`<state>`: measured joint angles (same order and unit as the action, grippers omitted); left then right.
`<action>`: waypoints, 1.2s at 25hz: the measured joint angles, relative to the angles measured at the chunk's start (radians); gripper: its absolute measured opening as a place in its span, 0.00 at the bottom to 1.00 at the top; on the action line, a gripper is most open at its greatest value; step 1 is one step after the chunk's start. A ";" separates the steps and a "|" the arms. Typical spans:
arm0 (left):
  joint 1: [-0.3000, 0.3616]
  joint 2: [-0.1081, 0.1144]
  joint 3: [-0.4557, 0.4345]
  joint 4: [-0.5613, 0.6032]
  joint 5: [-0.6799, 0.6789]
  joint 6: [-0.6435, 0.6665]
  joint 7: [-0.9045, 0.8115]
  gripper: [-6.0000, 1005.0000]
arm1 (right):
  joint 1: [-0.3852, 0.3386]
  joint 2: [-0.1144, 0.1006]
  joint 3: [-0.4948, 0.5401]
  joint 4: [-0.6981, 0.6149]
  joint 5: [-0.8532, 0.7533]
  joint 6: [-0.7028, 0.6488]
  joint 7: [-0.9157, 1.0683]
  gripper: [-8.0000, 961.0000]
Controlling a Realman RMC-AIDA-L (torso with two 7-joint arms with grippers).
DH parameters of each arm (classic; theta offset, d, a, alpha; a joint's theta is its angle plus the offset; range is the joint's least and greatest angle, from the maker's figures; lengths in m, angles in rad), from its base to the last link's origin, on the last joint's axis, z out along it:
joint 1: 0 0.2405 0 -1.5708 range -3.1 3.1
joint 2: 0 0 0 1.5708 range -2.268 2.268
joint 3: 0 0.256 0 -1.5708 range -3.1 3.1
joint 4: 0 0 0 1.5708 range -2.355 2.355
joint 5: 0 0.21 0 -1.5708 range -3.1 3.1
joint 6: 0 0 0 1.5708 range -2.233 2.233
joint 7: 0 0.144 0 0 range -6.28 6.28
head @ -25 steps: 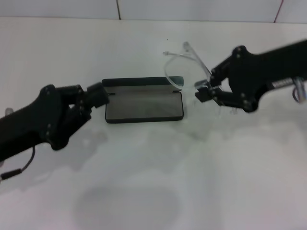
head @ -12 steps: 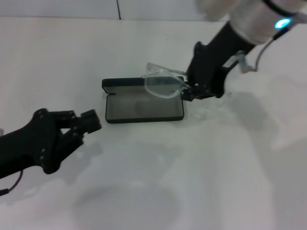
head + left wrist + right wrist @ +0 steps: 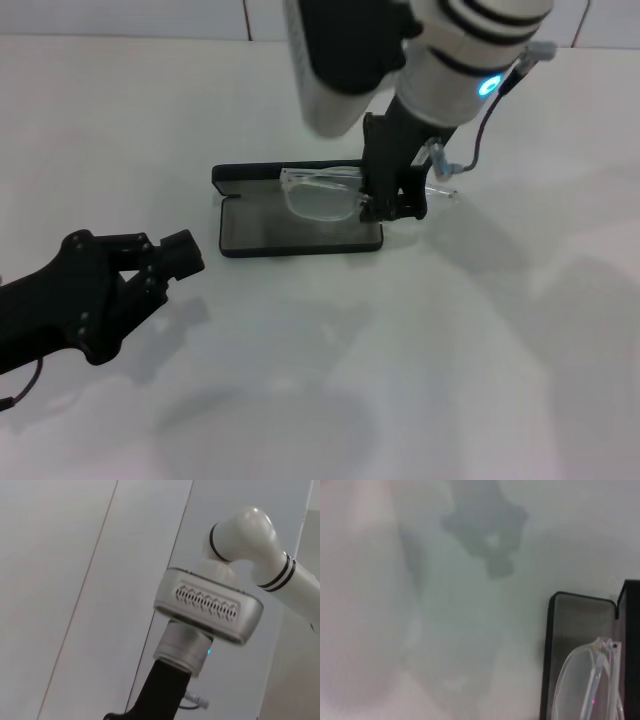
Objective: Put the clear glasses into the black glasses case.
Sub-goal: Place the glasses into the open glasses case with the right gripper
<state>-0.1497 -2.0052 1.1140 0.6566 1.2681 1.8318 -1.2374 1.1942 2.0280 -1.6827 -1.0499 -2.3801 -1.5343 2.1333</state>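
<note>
Two grippers were in view, only one working. Right gripper (image 3: 392, 205) came down from the far side, fingers clamped on the right end of the clear glasses (image 3: 322, 193), at the hinge by the case's right edge. Glasses hung over the open black glasses case (image 3: 300, 228), front frame running left-right, parallel to the case's long axis, lens over the right half of the grey-lined tray and toward the far, hinge side. Whether the frame was touching the lining or just above it could not be told. One temple arm poked out right past the gripper, beyond the case edge. In the right wrist view the glasses (image 3: 590, 680) sat over the tray of the case (image 3: 572, 630) with bare lining beyond the lens, so my read was that the frame needed to go left and slightly nearer before release, and the stray temple could catch on the case's right wall. Case lid stood upright on the far side, not blocking. Left gripper (image 3: 165, 258) was parked near-left of the case, well apart from it, fingers seemingly a little apart and holding nothing; the right arm was clearly the nearer one. Table (image 3: 450, 350) around the case showed nothing else near the path. Left wrist view showed only the right arm's white body, not the case.
</note>
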 joint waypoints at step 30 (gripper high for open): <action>-0.021 -0.004 0.000 -0.002 0.003 -0.008 0.000 0.09 | -0.032 0.000 -0.279 0.109 0.090 0.401 0.035 0.13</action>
<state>-0.1703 -2.0096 1.1136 0.6547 1.2708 1.8238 -1.2378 1.1624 2.0279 -1.9619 -0.9410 -2.2897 -1.1328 2.1686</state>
